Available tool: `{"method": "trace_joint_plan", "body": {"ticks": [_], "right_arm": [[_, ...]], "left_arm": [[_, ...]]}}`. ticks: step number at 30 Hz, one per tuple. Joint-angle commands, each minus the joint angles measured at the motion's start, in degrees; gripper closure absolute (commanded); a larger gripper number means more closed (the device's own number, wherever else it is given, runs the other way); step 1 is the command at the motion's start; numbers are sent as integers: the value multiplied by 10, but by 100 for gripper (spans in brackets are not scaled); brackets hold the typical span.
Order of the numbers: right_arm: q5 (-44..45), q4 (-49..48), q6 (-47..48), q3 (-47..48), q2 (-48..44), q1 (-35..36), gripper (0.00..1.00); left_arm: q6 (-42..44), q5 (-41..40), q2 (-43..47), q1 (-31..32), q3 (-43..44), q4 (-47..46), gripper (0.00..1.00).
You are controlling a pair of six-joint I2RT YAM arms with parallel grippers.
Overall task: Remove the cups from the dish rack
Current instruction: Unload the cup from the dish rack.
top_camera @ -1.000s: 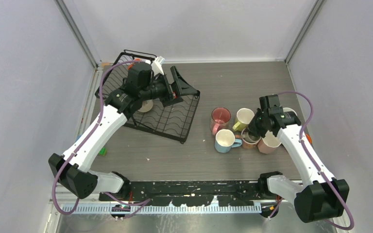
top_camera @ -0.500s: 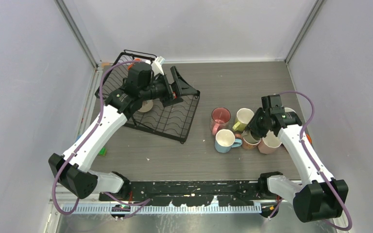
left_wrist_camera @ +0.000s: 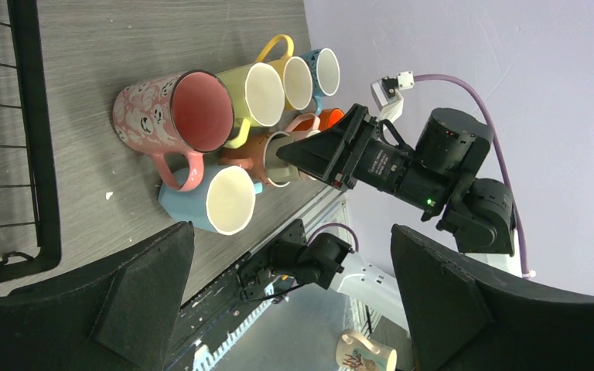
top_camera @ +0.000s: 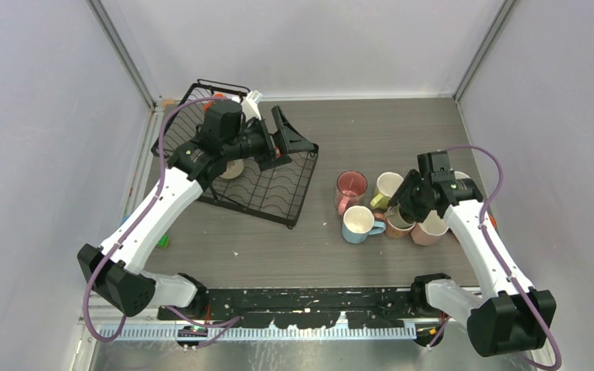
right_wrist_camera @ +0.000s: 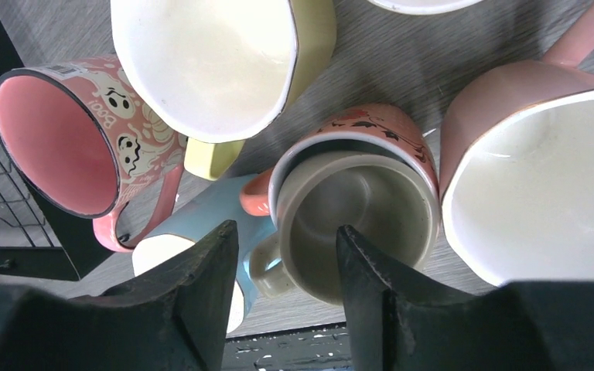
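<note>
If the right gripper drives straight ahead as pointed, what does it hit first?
Probably the beige mug, nested in the salmon mug. The right gripper points down at its handle-side wall, jaws open astride it. Depth unclear.

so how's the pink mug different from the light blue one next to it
The pink mug is pink inside too and printed with ghosts; the light blue mug is plain with a white inside. The pink mug's handle points toward the near edge, the blue one's toward the right. Both stand upright on the table.
</note>
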State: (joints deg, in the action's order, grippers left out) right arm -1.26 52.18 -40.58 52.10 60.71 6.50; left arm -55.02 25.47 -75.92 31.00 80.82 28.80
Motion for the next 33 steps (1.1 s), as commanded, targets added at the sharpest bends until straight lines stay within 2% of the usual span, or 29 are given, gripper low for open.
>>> {"method": "trace_joint_plan", "body": {"ticks": [1,7,11,18,21,26,33], "right_arm": [[32,21,9,38,-32,-3,40],[36,43,12,64,-52,-3,14],[44,60,16,84,-66,-3,2],[41,66,21,98,-98,-3,0],[34,62,23,98,-103,-3,0],[21,52,25,96,-106,-3,0],[-2,47,30,104,-113,-3,0]], "left_arm": [[11,0,10,3,3,-9,0],[13,-3,9,6,9,-8,0],[19,-11,9,9,18,0,0],[74,-62,-4,9,79,60,0],[112,-125,-15,8,124,111,0],[177,-272,-56,-3,221,193,0],[234,-384,-103,-41,284,231,0]]}}
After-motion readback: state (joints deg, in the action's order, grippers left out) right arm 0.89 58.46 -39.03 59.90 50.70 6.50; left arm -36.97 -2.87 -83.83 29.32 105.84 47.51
